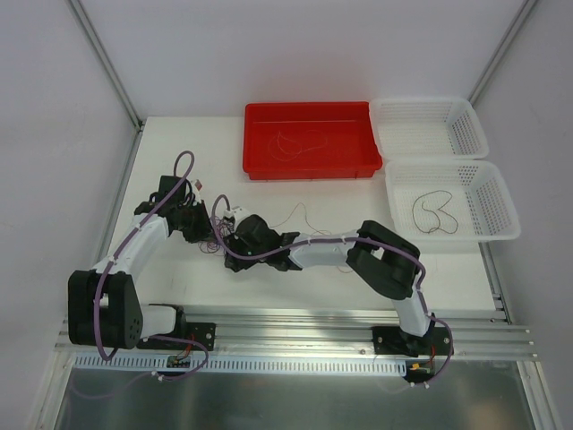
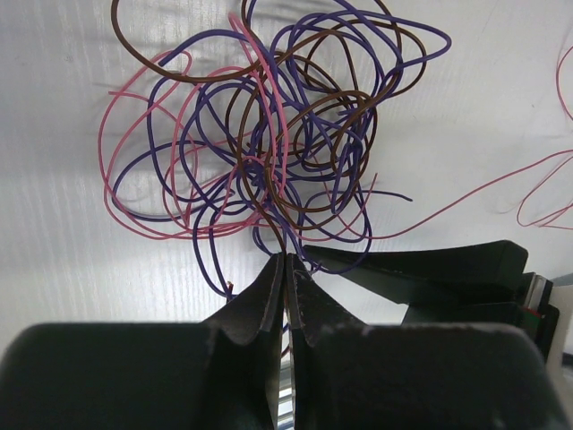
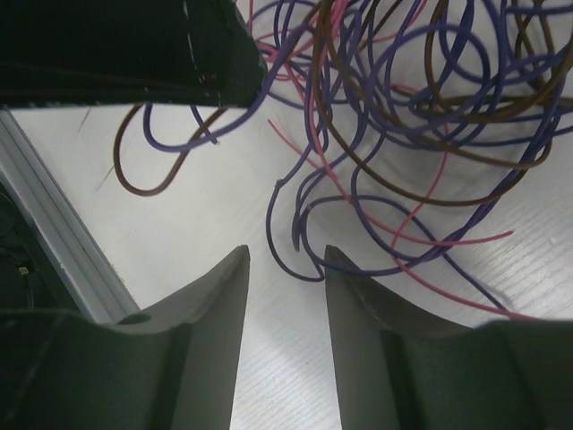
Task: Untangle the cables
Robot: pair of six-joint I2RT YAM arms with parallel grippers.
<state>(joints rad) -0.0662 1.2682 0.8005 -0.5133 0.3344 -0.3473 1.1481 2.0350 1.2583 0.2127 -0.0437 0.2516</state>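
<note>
Left arm point(image 1: 143, 242): angled forward-right, low.
Left jaws: closed on strands of the cables point(image 2: 277, 152).
Right arm point(image 1: 327, 251): stretched leftward, low.
Right jaws: parted, gripping nothing.
Cables: on tabletop point(image 1: 358, 197), between wrists.

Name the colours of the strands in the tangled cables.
Purple, pink and brown cables, clearest in the left wrist view.

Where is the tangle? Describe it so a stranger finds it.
On the white table, left of centre, the left gripper and right gripper converge. There lie the cables: purple, pink and brown strands in one knot, unlike the single wires in the red tray and nearer white basket.
</note>
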